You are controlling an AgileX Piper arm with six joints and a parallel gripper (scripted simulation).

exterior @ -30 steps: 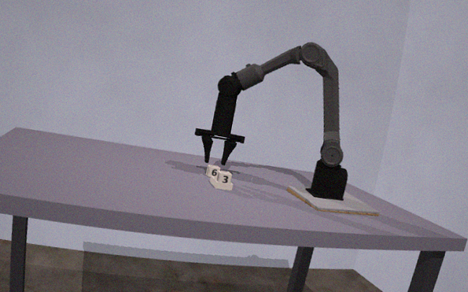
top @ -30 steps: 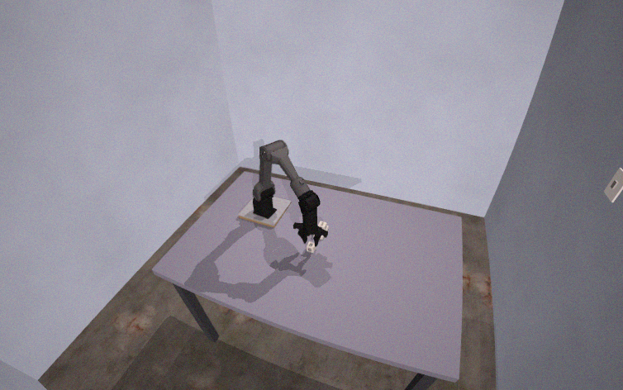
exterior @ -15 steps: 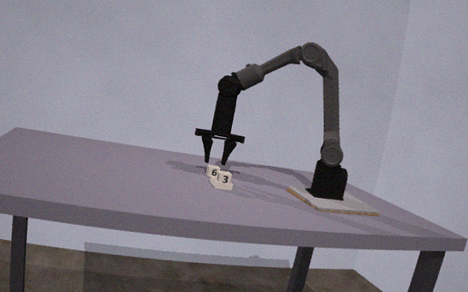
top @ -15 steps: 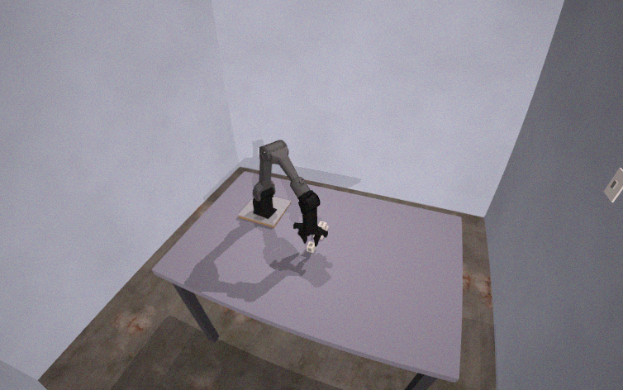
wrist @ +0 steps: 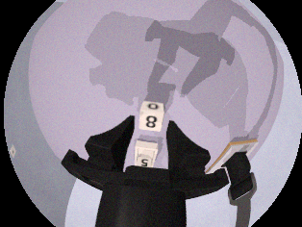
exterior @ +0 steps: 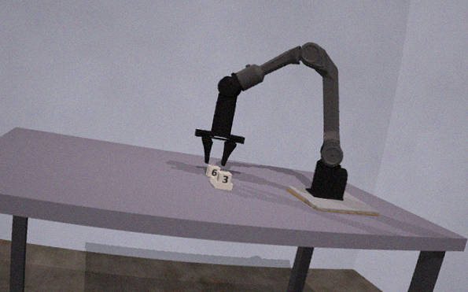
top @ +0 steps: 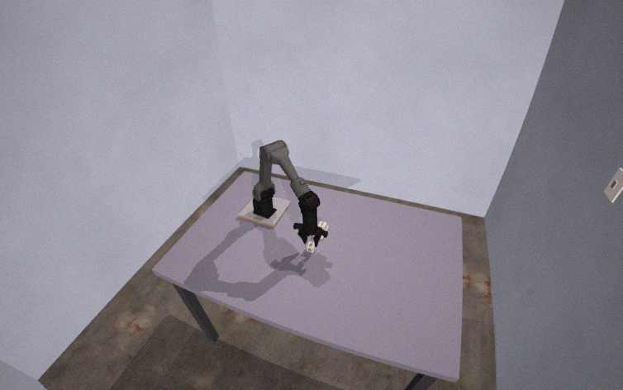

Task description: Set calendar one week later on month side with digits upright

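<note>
Two cream number cubes sit near the middle of the table. In the exterior view one shows a 6 [exterior: 213, 171] and the other a 3 [exterior: 224, 178], touching or nearly so. The 3 cube stands in a low cream tray [exterior: 220, 185]; I cannot tell whether the 6 cube is in it. My gripper [exterior: 214, 162] points straight down, open and empty, with its tips just above the 6 cube. In the wrist view one cube shows an 8 on top [wrist: 151, 118]. The other [wrist: 146, 153] lies beyond my open fingers. No month name is readable.
The arm's base stands on a pale square plate [exterior: 331, 201] toward one end of the table, also seen in the top view [top: 263, 213]. The plate's corner shows in the wrist view [wrist: 231, 153].
</note>
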